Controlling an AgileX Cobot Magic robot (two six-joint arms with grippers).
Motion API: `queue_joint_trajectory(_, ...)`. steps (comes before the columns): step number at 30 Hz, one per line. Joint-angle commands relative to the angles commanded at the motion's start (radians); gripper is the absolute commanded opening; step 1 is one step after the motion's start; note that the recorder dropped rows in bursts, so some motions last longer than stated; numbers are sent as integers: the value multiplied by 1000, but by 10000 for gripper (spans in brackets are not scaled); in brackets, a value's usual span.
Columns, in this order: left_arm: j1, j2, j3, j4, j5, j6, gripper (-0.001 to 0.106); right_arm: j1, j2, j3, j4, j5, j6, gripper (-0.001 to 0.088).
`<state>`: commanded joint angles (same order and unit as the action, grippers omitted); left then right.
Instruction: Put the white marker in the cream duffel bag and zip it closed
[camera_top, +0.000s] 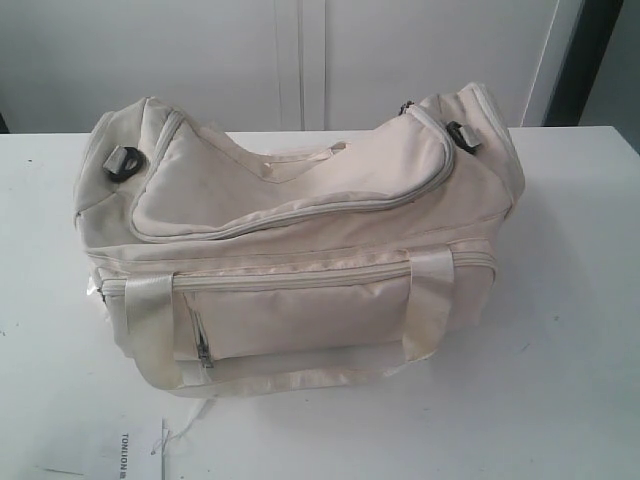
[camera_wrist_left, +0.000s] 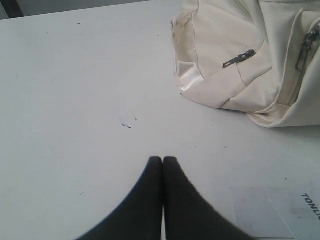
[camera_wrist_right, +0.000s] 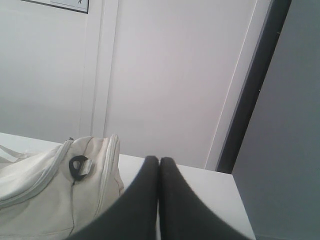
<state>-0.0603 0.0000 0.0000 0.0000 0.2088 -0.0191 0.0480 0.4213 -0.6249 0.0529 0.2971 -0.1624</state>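
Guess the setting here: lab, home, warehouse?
Probably an indoor lab or test room, though that is a judgement. A plain white table carries the cream duffel bag and a printed sheet, with bare white wall panels behind. No household furnishings show.

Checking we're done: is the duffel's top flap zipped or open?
Shut: the cream duffel bag has its curved top zip closed along its visible length, flap down.

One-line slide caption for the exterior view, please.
Large soft cream fabric duffel bag on a white table, curved top flap apparently zipped, front pocket facing the camera.
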Motion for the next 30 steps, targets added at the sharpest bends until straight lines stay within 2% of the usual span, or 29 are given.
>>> queue_joint_trajectory(15, 0, 0, 0, 0, 0, 0, 0, 0, 0, 0, 0, 0, 0, 0)
queue_joint_trajectory(19, 0, 0, 0, 0, 0, 0, 0, 0, -12, 3, -4, 14, 88, 0)
queue_joint_trajectory(30, 0, 0, 0, 0, 0, 0, 0, 0, -157, 162, -22, 35, 144, 0)
